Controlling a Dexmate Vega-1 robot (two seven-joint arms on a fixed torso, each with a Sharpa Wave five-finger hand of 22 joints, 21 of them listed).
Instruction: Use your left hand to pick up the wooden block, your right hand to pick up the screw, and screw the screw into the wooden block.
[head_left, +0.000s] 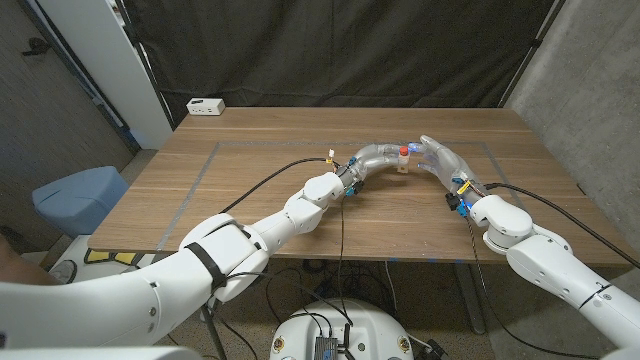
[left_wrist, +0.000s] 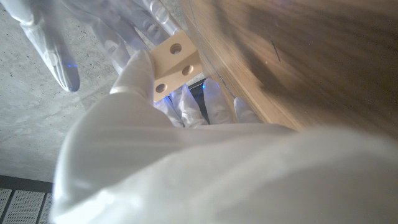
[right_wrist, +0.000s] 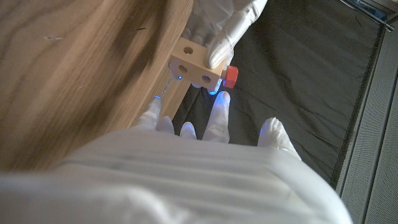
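My left hand (head_left: 372, 157) holds the pale wooden block (head_left: 403, 164) just above the table's middle. In the left wrist view its fingers (left_wrist: 134, 74) wrap the wooden block (left_wrist: 176, 64), whose round holes show. The red-headed screw (head_left: 404, 150) stands in the block; in the right wrist view the screw head (right_wrist: 231, 76) sticks out of one face of the block (right_wrist: 195, 65). My right hand (head_left: 441, 158) reaches in from the other side with its fingers spread. One of its fingertips (right_wrist: 219, 101) lies close under the screw head, and nothing is pinched between them.
A white power strip (head_left: 205, 106) lies at the table's far left corner. Cables run over the wooden table (head_left: 250, 200) by both wrists. A blue stool (head_left: 80, 195) stands off the table's left edge. A black curtain hangs behind.
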